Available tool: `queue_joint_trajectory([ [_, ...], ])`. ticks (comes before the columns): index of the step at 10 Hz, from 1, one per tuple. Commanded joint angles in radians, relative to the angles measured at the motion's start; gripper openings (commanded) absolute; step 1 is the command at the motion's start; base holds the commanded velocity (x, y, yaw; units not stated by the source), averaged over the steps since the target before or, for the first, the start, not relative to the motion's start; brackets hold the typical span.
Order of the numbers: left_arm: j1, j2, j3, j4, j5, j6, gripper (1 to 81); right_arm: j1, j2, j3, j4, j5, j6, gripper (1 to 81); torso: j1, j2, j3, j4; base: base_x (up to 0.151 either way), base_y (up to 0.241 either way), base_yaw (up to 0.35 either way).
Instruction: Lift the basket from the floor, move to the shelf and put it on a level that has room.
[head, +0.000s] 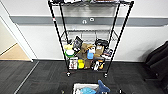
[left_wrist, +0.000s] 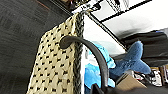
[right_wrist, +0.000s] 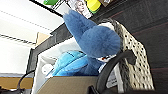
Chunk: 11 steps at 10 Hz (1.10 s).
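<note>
Gripping opposite rims of the basket (head: 85, 88), left hand (left_wrist: 65, 42) and right hand (right_wrist: 130, 55) face the shelf (head: 90, 37) across open floor (head: 45, 75).

You have a blue plush toy (right_wrist: 92, 37) closest in, its fuzzy tail fin (left_wrist: 133, 58) sticking up above a lighter blue body (right_wrist: 68, 62). A tan cardboard flap (right_wrist: 70, 83) sits just beside the plush. Farther ahead, you see a cluster of boxes and packets (head: 87, 53), a yellow-green container (head: 69, 51) and a yellow tub (head: 80, 64). Behind them runs a white wall with a grey band (head: 30, 20). Off to one side stands what may be a black chair (head: 160, 62).
</note>
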Motion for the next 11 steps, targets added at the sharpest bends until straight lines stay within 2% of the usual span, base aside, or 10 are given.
queue_joint_trajectory([
  [1, -0.11, -0.03, 0.086, 0.0, -0.004, -0.011, 1.0, 0.108, -0.059, 0.114, -0.009, 0.035, 0.004, 1.0, -0.063, 0.097, 0.087, 0.0, 0.0, 0.0, 0.0],
  [2, -0.102, -0.027, 0.083, 0.001, -0.004, -0.011, 1.0, 0.099, -0.069, 0.115, -0.009, 0.036, 0.004, 1.0, -0.146, 0.227, 0.204, 0.0, 0.0, 0.0, 0.0],
  [3, -0.096, -0.025, 0.083, 0.001, -0.004, -0.011, 1.0, 0.094, -0.07, 0.112, -0.009, 0.037, 0.003, 1.0, -0.108, 0.166, 0.149, 0.0, 0.0, 0.0, 0.0],
  [4, -0.093, -0.027, 0.081, 0.001, -0.004, -0.011, 1.0, 0.09, -0.072, 0.11, -0.009, 0.037, 0.003, 1.0, -0.133, 0.204, 0.169, 0.0, 0.0, 0.0, 0.0],
  [5, -0.088, -0.03, 0.083, 0.001, -0.002, -0.011, 1.0, 0.087, -0.072, 0.11, -0.009, 0.038, 0.003, 1.0, -0.157, 0.239, 0.122, 0.0, 0.0, 0.0, 0.0],
  [6, -0.085, -0.03, 0.081, 0.001, -0.004, -0.01, 1.0, 0.082, -0.075, 0.11, -0.011, 0.038, 0.003, 1.0, -0.179, 0.269, 0.132, 0.0, 0.0, 0.0, 0.0],
  [7, -0.079, -0.03, 0.081, 0.0, -0.004, -0.01, 1.0, 0.081, -0.079, 0.113, -0.009, 0.044, 0.003, 1.0, -0.131, 0.195, 0.142, 0.0, 0.0, 0.0, 0.0],
  [9, -0.072, -0.03, 0.083, -0.001, -0.005, -0.005, 1.0, 0.076, -0.087, 0.118, -0.009, 0.046, 0.003, 1.0, -0.153, 0.226, 0.145, 0.0, 0.0, 0.0, 0.0],
  [10, -0.067, -0.032, 0.081, 0.001, -0.005, -0.005, 1.0, 0.073, -0.095, 0.125, -0.009, 0.046, 0.003, 1.0, -0.16, 0.234, 0.208, 0.0, 0.0, 0.0, 0.0],
  [11, -0.059, -0.033, 0.083, 0.001, -0.005, -0.004, 1.0, 0.068, -0.098, 0.127, -0.009, 0.046, 0.003, 1.0, -0.159, 0.234, 0.217, 0.0, 0.0, 0.0, 0.0],
])
